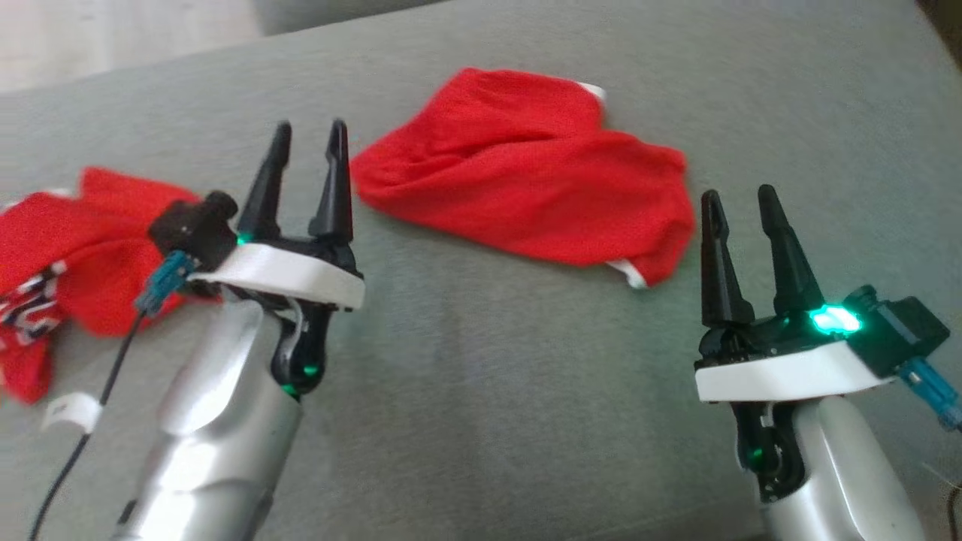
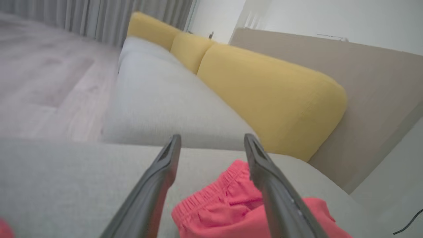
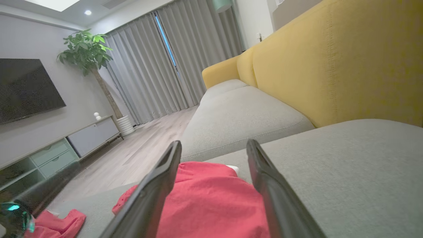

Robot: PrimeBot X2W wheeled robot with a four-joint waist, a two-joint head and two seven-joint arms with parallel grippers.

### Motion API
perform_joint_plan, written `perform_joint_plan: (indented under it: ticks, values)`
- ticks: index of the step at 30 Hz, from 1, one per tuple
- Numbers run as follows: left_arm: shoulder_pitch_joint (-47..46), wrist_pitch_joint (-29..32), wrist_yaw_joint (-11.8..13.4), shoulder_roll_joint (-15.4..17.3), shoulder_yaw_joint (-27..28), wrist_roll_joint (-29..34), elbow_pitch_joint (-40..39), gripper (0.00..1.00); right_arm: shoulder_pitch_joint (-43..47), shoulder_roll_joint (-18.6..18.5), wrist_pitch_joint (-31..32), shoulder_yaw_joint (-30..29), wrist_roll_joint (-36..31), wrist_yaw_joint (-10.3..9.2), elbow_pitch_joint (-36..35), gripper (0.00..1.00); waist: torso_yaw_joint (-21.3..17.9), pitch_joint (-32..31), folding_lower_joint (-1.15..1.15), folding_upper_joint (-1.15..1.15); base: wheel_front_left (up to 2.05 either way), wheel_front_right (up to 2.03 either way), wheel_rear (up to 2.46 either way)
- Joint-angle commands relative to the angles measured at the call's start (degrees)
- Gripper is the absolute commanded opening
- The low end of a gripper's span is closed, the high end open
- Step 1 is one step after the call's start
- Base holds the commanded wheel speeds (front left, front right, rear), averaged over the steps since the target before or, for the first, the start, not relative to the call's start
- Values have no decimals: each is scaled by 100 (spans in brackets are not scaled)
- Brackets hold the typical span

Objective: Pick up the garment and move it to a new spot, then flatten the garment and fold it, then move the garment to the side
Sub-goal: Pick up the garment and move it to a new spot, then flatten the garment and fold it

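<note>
Apparently ready for flattening, the red garment [image 1: 526, 165] lies crumpled mid-cushion on the sofa [image 1: 481, 391]; left tool [image 1: 310, 128] and right tool [image 1: 738, 194] hover toward its front edge, wide open, empty.

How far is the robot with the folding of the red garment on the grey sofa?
Not begun, apparently: the red garment lies crumpled on the sofa cushion. In hand: nothing; left gripper and right gripper are both open, empty. Left: probably flattening it, folding it and moving it aside; a second red garment lies crumpled at the left.
</note>
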Motion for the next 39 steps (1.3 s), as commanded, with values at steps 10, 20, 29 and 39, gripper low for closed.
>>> perform_joint_plan:
  ticks: [10,20,29,39]
  values:
    - [1451,-60,-24,455,695,1498,-1426,100,362,-19,-62,-42,-365,28,32,100,1004,-695,0,0,0,0,0]
    - [2811,-61,95,-58,1425,1961,-1961,100,671,-19,-62,-38,-486,28,203,100,1251,-916,0,0,0,0,0]
    - [2861,-61,-24,-307,1607,2210,-2078,100,593,-19,-62,-8,-641,28,202,100,1288,-828,0,0,0,0,0]
    - [2598,-61,-74,-372,1411,2173,-1961,100,-216,-76,-57,414,-1923,28,1229,100,1629,-478,0,0,0,0,0]
